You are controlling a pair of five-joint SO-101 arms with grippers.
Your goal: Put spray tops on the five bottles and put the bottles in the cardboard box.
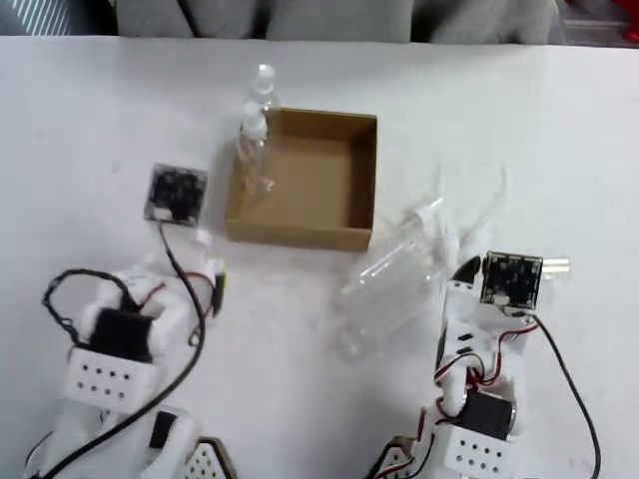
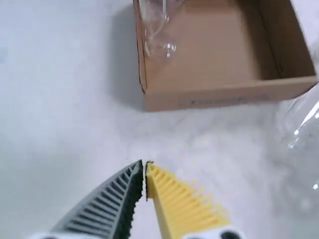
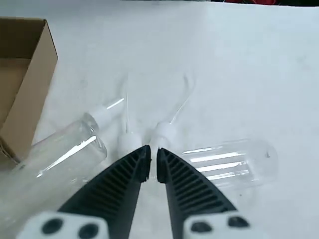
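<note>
The open cardboard box [image 1: 361, 170] sits mid-table. Two upright clear bottles with white spray tops [image 1: 256, 140] stand at its left wall; one bottle's base [image 2: 158, 46] rests inside the box. Right of the box, clear bottles [image 1: 384, 284] lie on their sides, among them one near the box [image 3: 67, 152] and one farther off [image 3: 234, 160]. Two loose white spray tops [image 3: 162, 133] with thin tubes lie between them. My right gripper [image 3: 151, 155] is shut and holds nothing, its tips just short of those tops. My left gripper [image 2: 145, 168] is shut over bare table in front of the box [image 2: 214, 97].
Both arms' bases and cables fill the near corners of the white table [image 1: 90, 130]. A lying bottle [image 2: 305, 132] lies right of the left gripper. Bare table lies left of and behind the box.
</note>
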